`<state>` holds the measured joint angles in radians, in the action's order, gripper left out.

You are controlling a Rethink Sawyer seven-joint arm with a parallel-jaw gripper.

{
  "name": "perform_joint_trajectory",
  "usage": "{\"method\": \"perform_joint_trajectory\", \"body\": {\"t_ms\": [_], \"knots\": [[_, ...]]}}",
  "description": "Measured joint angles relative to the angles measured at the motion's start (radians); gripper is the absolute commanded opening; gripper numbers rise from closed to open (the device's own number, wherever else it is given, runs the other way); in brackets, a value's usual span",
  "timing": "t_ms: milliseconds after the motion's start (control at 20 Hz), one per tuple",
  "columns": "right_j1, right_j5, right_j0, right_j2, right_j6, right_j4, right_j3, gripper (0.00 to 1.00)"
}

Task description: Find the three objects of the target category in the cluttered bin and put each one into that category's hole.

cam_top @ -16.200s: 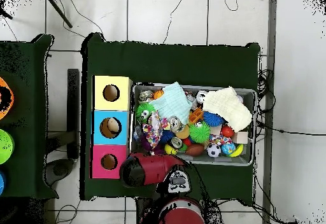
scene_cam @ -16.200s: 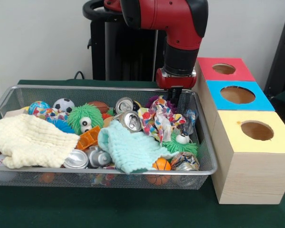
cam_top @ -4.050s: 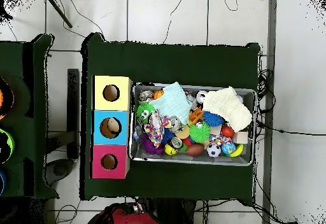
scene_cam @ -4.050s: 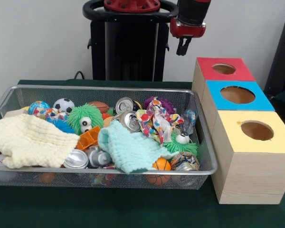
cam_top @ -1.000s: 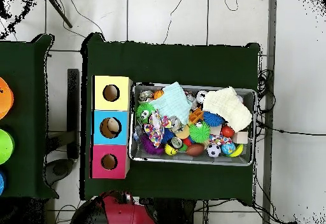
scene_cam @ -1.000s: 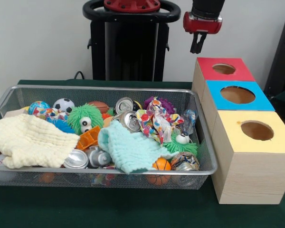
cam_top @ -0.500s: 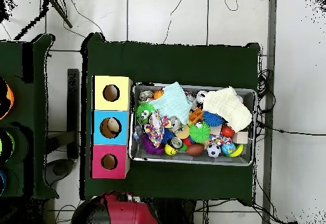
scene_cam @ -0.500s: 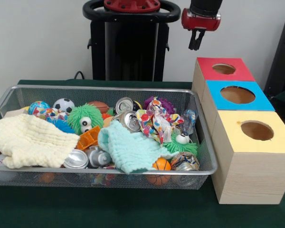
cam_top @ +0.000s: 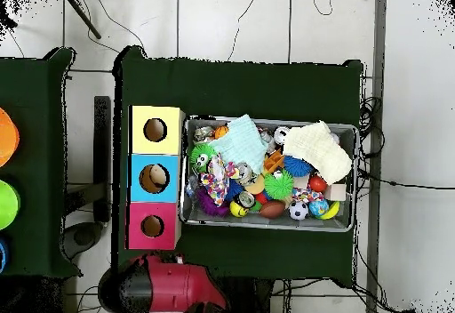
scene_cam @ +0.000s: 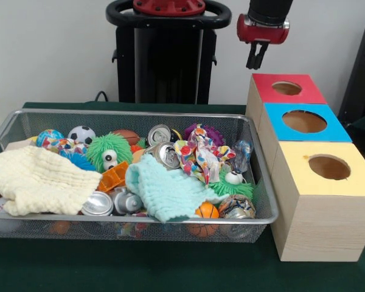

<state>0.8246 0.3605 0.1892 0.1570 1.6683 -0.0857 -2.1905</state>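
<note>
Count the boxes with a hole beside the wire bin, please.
3, in a row beside the bin: red box farthest back, blue box in the middle, yellow box nearest. None seem hidden.

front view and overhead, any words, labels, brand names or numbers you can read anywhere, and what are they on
None can be read in either view.
Cans in the wire bin: any print is too small and blurred to read.
Red box, blue box and yellow box: plain coloured tops with a hole each, no lettering.
Gripper: no marking visible.
</note>
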Motion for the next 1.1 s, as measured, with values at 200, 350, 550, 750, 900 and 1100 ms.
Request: {"method": "perform_joint_trajectory", "body": {"t_ms": [200,350,550,750,900,1100], "knots": [[-0.017,0.004,0.006,0.006,0.0,0.0,0.031,0.0],[-0.027,0.005,0.015,0.008,0.0,0.0,0.035,0.0],[-0.031,0.005,0.03,0.008,0.0,0.0,0.037,0.0],[-0.031,0.005,0.038,0.008,0.0,0.0,0.038,0.0],[-0.032,0.005,0.04,0.008,0.0,0.0,0.039,0.0],[-0.032,0.005,0.06,0.012,0.0,-0.004,0.046,0.0]]}}
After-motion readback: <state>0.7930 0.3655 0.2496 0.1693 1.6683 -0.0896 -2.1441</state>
